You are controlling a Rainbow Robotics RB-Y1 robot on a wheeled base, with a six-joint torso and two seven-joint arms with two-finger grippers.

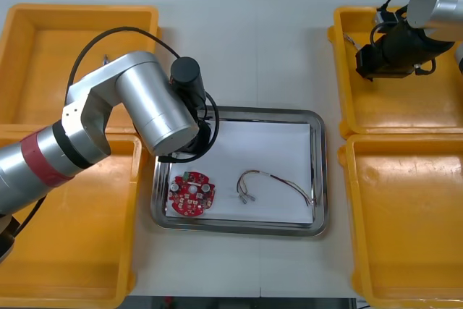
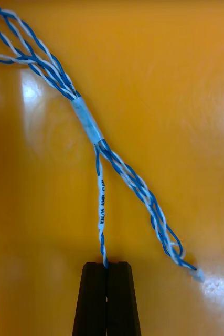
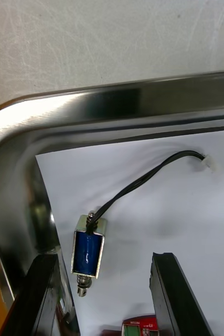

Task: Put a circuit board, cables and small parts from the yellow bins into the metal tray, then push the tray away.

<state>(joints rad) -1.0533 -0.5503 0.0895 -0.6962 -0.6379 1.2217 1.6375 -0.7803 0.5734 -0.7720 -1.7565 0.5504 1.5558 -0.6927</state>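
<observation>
The metal tray (image 1: pixel 319 171) sits mid-bench, a shiny rounded-corner rim around a flat white inside. On the white lie a round red circuit board (image 1: pixel 192 195) near the left end and a thin, looping red and yellow cable (image 1: pixel 275 184) to its right.

The left arm reaches over the tray's far left corner. Its wrist view shows the left claw (image 3: pixel 105 257) spread wide and holding nothing. Between its fingers (image 3: pixel 177 299) a small metal part (image 3: pixel 88 252) lies on the white. The part is a boxy steel frame around a blue body, with a curved black cable (image 3: pixel 143 181) that ends in a white plug.

The right arm is over the far right yellow bin (image 1: pixel 405 113). There the right claw (image 2: pixel 106 264) is pinched shut on one thin strand of a twisted blue and white cable (image 2: pixel 85 118), which lies forked on the glossy floor.

The bench (image 1: pixel 275 34) is pale and matte.
</observation>
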